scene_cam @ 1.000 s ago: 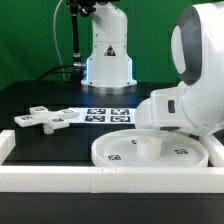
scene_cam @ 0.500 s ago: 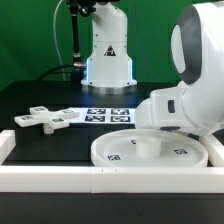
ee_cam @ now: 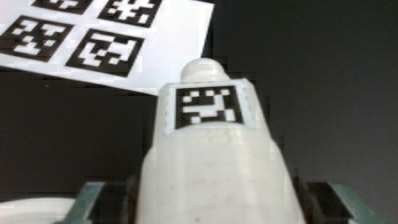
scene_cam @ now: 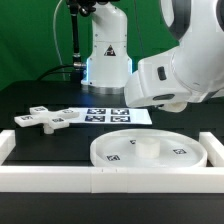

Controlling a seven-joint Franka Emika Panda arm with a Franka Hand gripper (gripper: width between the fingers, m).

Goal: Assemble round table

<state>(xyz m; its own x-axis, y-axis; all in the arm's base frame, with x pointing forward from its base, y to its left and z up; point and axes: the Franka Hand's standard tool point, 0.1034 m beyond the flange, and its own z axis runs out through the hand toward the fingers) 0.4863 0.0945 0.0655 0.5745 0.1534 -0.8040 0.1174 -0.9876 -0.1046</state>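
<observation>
In the wrist view the short white leg [ee_cam: 214, 140], with a black-and-white tag on it, stands out between my gripper's [ee_cam: 214, 208] two fingers, which sit close against its sides. In the exterior view the gripper and the leg are mostly hidden behind the arm's white body [scene_cam: 175, 70], which hangs above the large round disc [scene_cam: 115, 152]. The disc lies flat at the front, with a small raised hub [scene_cam: 147, 147] at its centre. The flat cross-shaped foot piece [scene_cam: 45, 119] lies on the black table at the exterior view's left.
The marker board [scene_cam: 110, 114] lies behind the disc, and also shows in the wrist view [ee_cam: 89, 40]. A white straight-walled rim [scene_cam: 100, 178] runs along the front and sides. The robot base [scene_cam: 108, 55] stands at the back.
The arm has risen and shifted toward the exterior view's left, and the disc's back edge now shows. The disc and the foot piece have not moved.
</observation>
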